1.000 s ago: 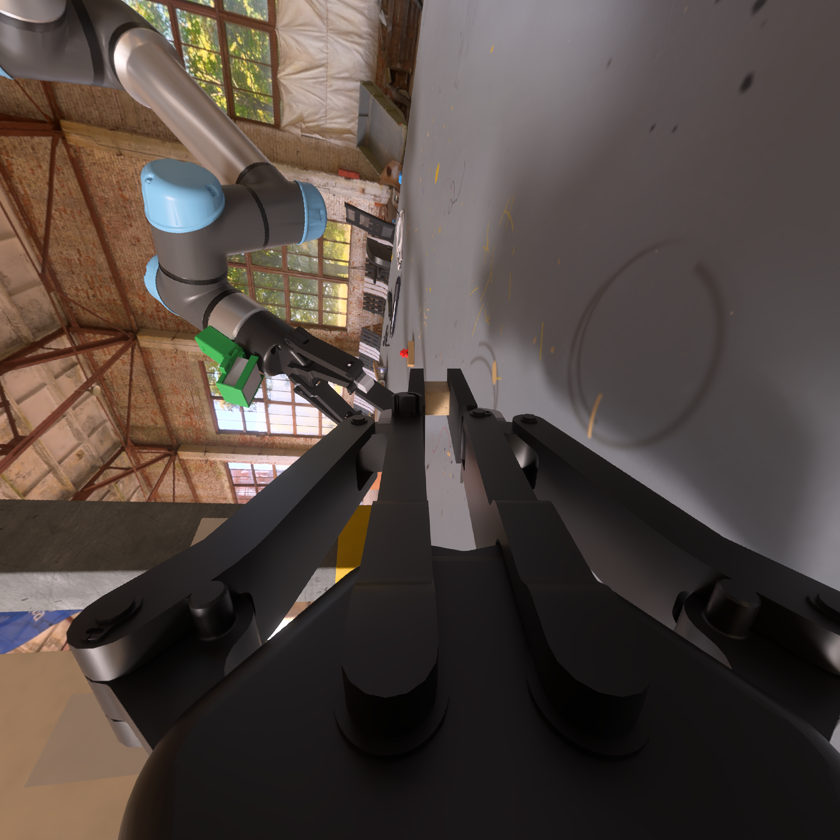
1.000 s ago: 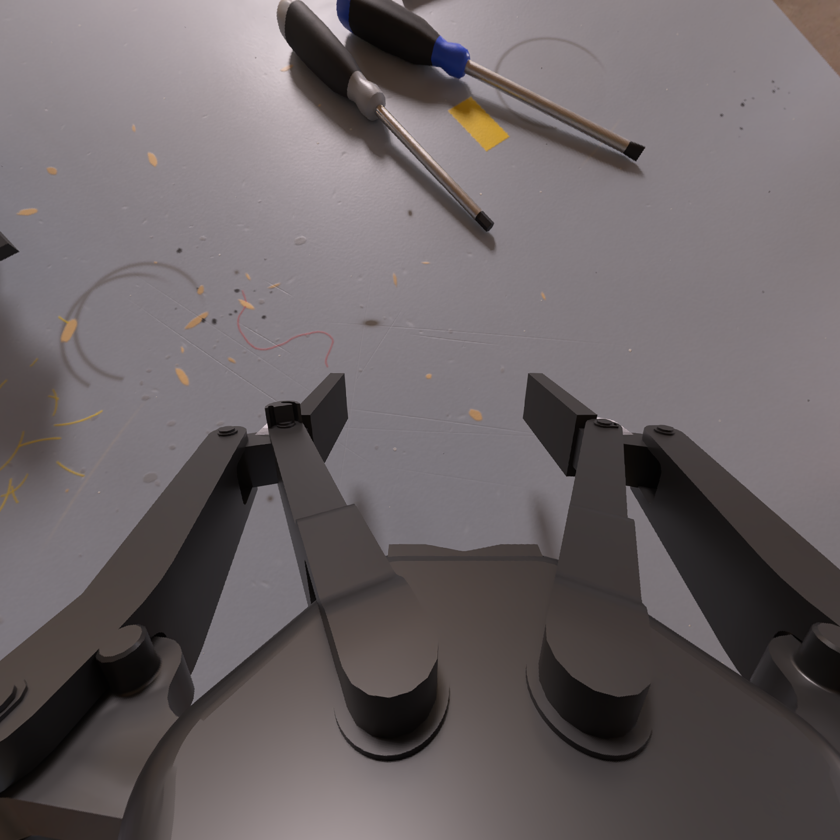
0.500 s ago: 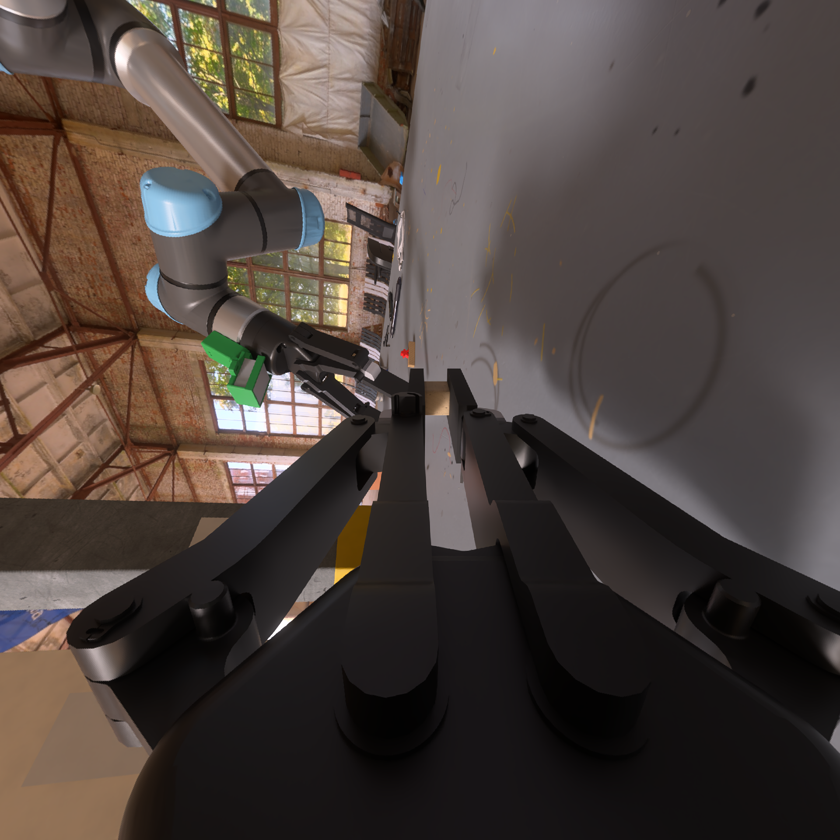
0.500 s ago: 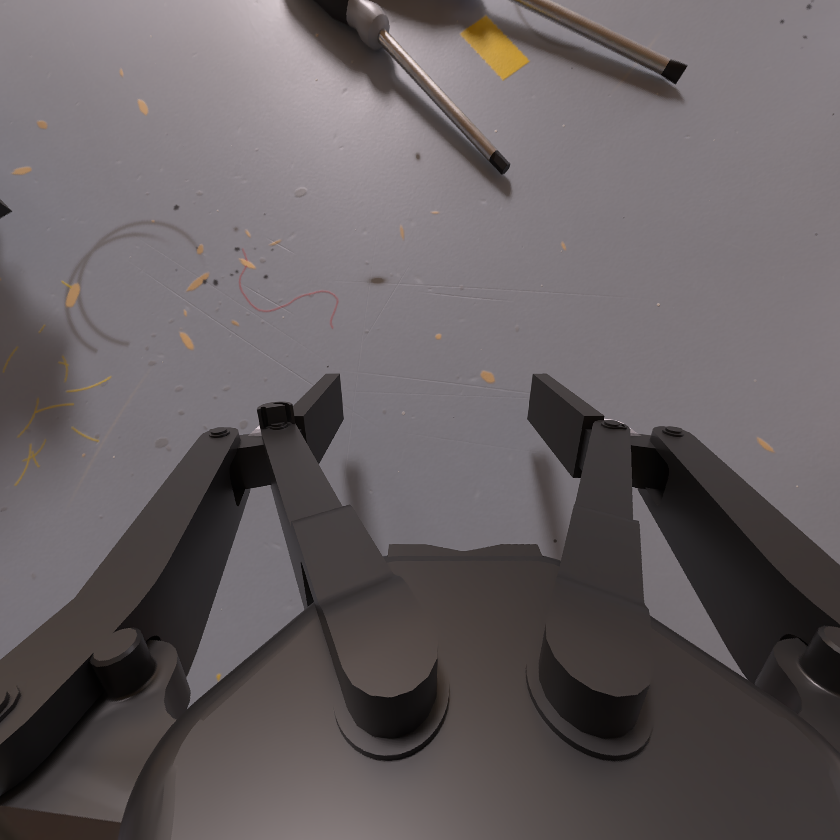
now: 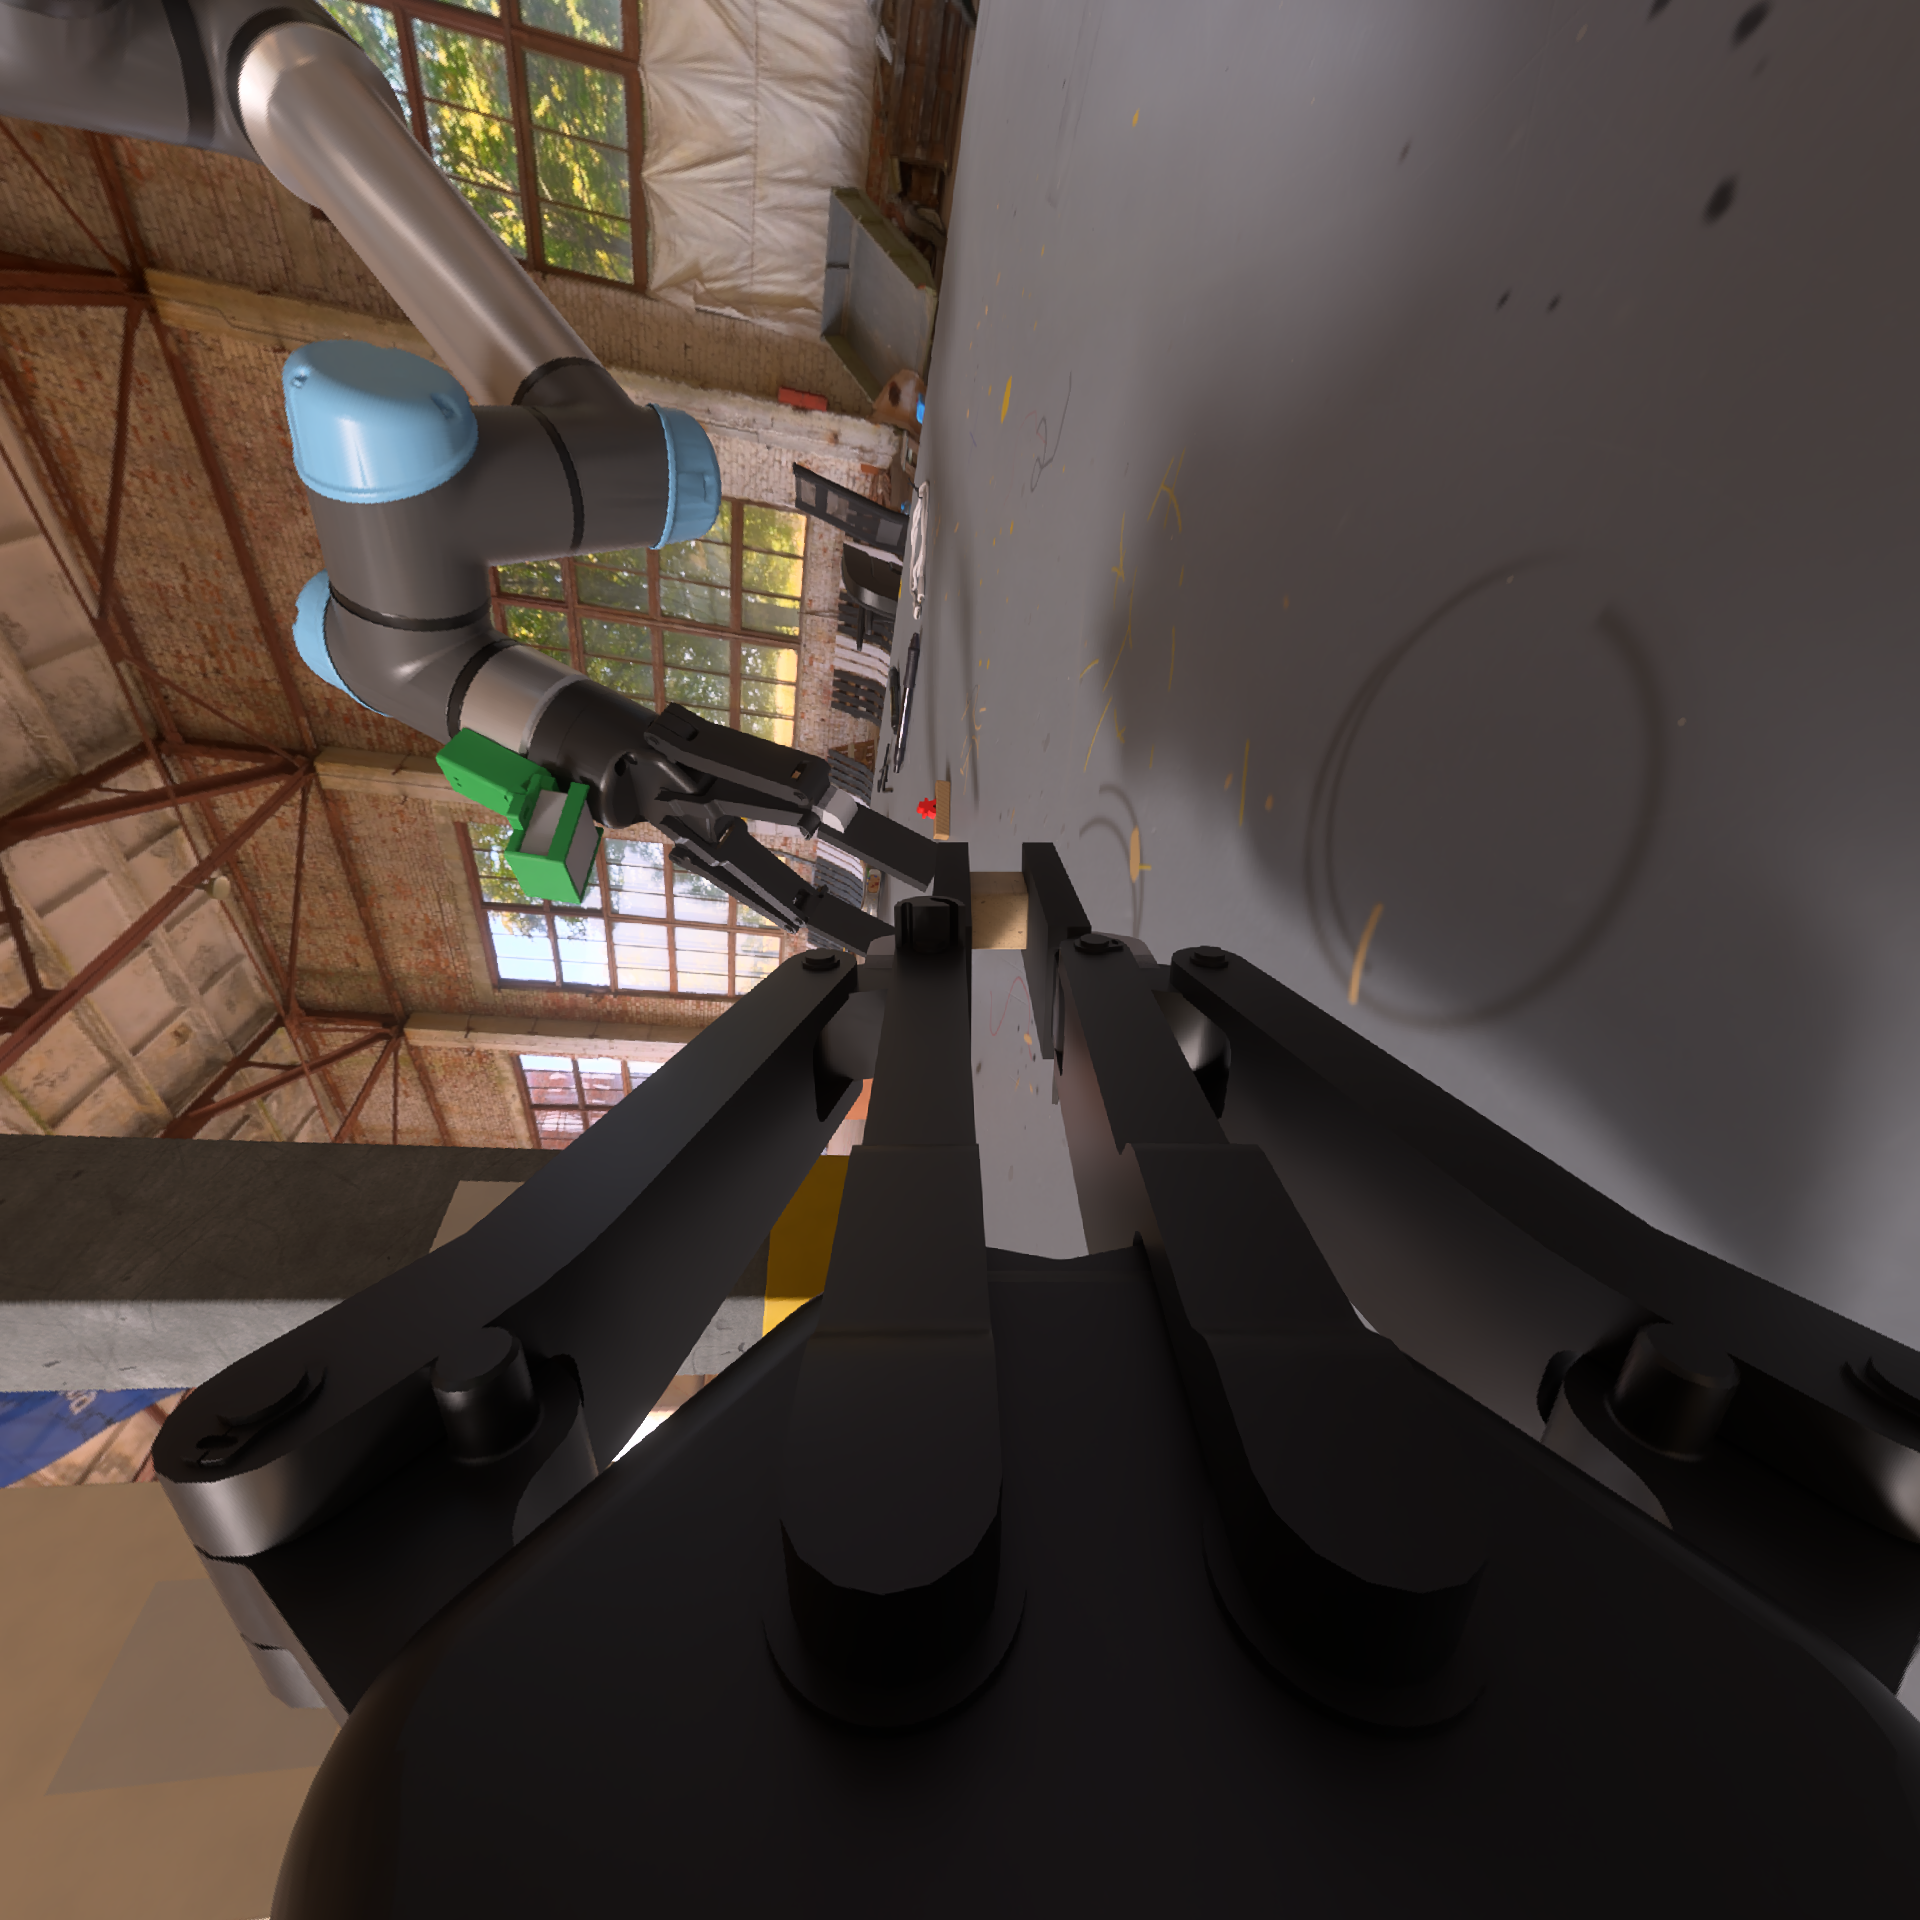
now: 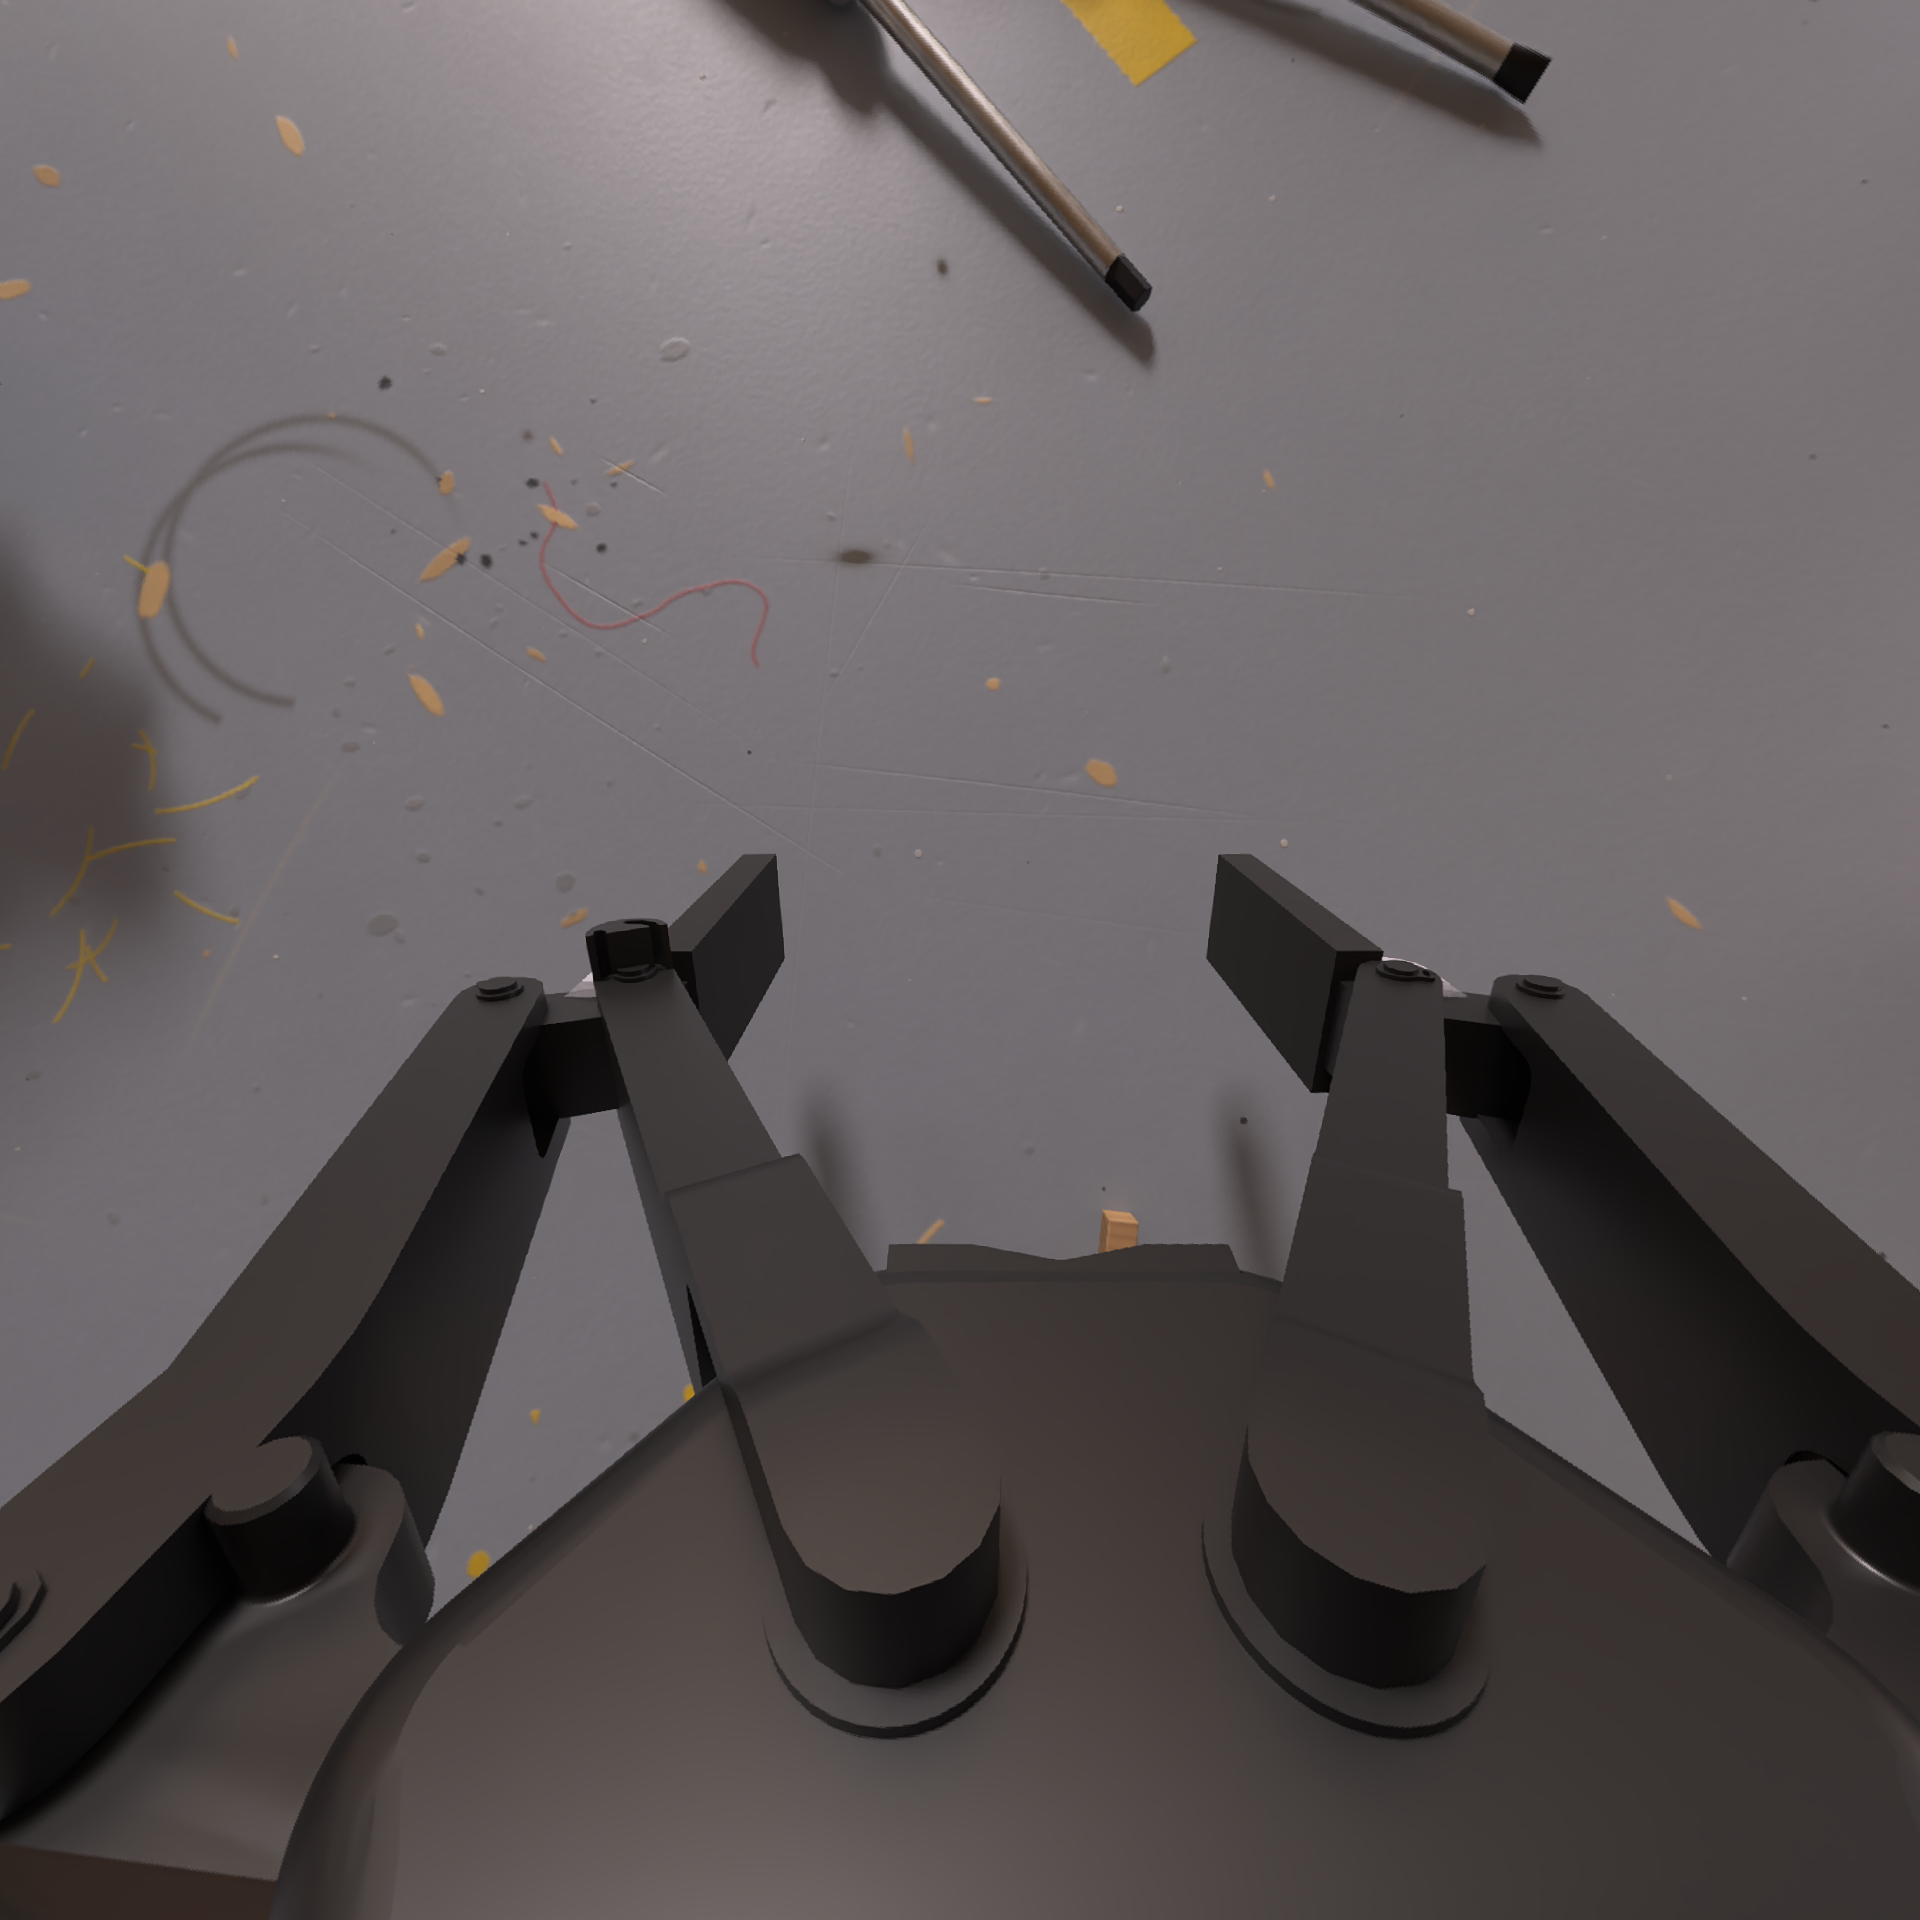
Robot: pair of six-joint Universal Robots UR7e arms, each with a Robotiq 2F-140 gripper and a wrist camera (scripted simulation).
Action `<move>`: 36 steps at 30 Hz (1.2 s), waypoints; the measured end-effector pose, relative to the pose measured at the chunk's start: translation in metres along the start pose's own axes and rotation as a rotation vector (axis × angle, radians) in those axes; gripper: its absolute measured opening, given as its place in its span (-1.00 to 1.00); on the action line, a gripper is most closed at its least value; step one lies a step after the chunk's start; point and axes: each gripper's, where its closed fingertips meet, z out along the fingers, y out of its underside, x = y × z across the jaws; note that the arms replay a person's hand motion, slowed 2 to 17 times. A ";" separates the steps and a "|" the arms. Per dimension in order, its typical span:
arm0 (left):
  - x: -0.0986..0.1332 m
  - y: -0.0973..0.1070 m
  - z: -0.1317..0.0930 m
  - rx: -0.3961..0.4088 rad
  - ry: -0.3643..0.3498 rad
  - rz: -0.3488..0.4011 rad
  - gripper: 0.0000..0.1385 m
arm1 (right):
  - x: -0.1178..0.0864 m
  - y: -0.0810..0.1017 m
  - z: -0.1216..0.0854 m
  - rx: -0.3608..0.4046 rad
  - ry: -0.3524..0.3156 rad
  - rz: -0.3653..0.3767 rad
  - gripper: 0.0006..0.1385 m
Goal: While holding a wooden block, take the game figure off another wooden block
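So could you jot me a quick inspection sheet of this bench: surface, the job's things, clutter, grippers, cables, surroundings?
Surface: grey table, scratched, with ring marks, wood flecks and dark specks.
Job's things: wooden block clamped between the left gripper's pads; small red game figure on another block farther along the table.
Clutter: two screwdriver shafts, a yellow tape scrap, a red thread.
Grippers: left gripper shut on the block; right gripper open, empty, above the table.
Cables: nothing seen.
Surroundings: brick hall, red steel trusses, large windows.
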 end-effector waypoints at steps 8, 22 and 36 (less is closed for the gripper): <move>0.000 0.000 0.000 0.002 0.000 -0.004 -0.80 | 0.007 0.013 -0.015 -0.006 0.042 0.027 0.54; -0.002 0.000 -0.001 0.004 -0.005 -0.009 -0.80 | 0.014 0.050 -0.033 -0.037 0.090 0.096 0.55; -0.002 0.000 -0.001 0.005 -0.005 -0.013 -0.80 | 0.010 0.088 -0.041 -0.057 0.106 0.168 0.59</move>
